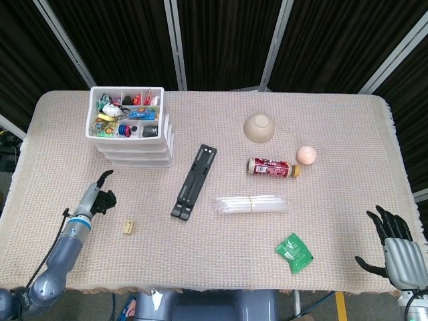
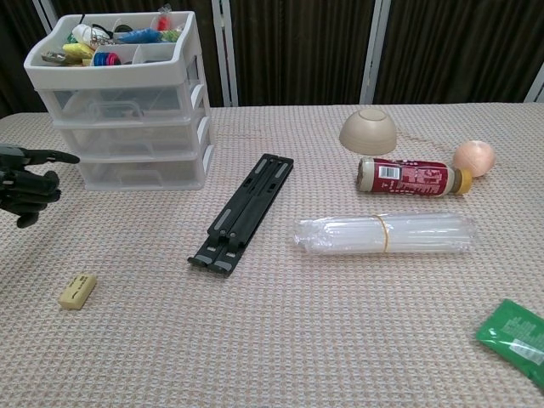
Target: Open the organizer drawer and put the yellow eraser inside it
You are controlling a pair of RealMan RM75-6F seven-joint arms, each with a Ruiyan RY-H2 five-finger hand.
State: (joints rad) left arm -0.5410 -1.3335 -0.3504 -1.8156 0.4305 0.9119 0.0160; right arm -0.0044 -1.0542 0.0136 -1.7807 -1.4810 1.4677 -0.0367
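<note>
The small yellow eraser (image 1: 129, 227) (image 2: 76, 291) lies on the cloth near the front left. The white three-drawer organizer (image 1: 137, 150) (image 2: 127, 136) stands at the back left, all drawers closed, with a top tray full of small items. My left hand (image 1: 99, 195) (image 2: 25, 183) hovers between the eraser and the organizer, left of the drawer fronts. Most of its fingers are curled in, one points out, and it holds nothing. My right hand (image 1: 394, 244) sits at the table's front right corner with fingers spread and empty; the chest view does not show it.
A black folding stand (image 1: 194, 181) lies right of the organizer. Further right are a bag of clear straws (image 1: 251, 203), a red bottle (image 1: 273, 168) on its side, an upturned beige bowl (image 1: 259, 127), a peach ball (image 1: 306, 155) and a green packet (image 1: 293, 252).
</note>
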